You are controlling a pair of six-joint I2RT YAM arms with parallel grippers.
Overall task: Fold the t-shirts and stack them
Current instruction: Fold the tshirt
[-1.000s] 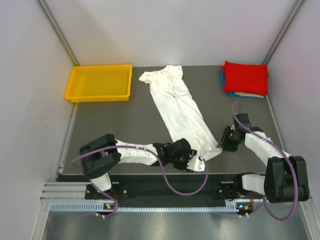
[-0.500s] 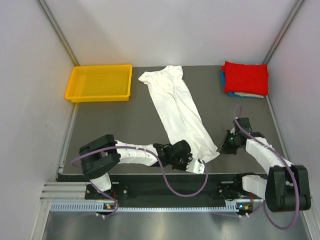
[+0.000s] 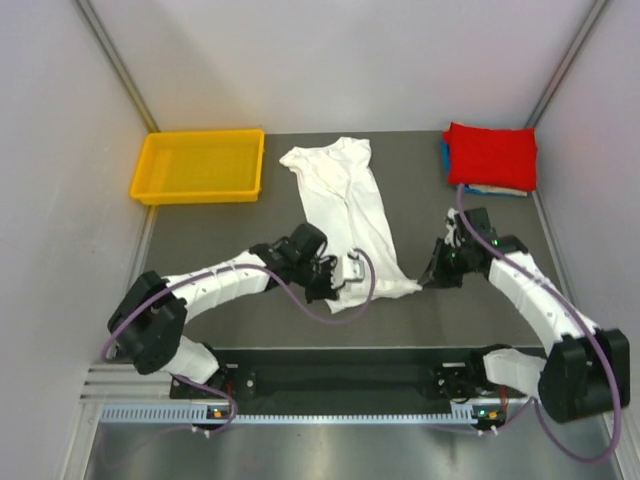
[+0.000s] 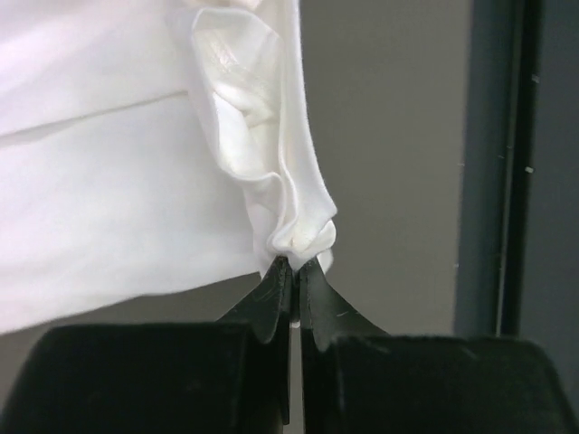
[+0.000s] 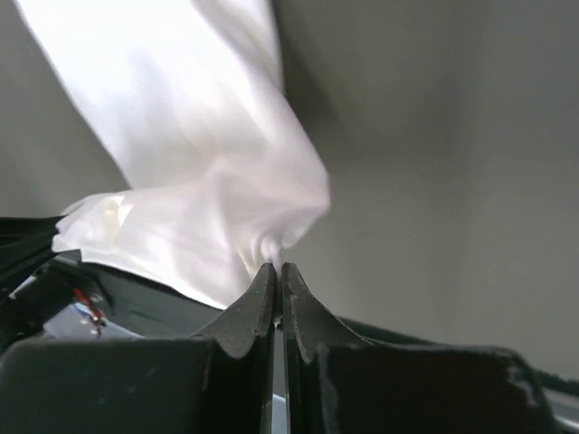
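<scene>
A white t-shirt point(image 3: 355, 205), folded into a long strip, lies down the middle of the dark table. My left gripper point(image 3: 333, 290) is shut on its near left hem corner, and in the left wrist view a bunched fold of white cloth point(image 4: 303, 231) sits pinched at the tips point(image 4: 294, 268). My right gripper point(image 3: 428, 280) is shut on the near right hem corner. In the right wrist view the white cloth point(image 5: 199, 181) rises from the closed tips point(image 5: 278, 269). A folded red t-shirt point(image 3: 491, 155) tops a stack over a blue one point(image 3: 445, 158) and a cream one point(image 3: 492, 189) at the back right.
A yellow plastic tray point(image 3: 200, 165) stands at the back left. Grey walls close in both sides. A black strip and a metal rail point(image 3: 330, 375) run along the table's near edge.
Both grippers have closed on the shirt's near hem corners and carried them away from the near edge. The shirt's near end is drawn up, so the strip lies shorter.
</scene>
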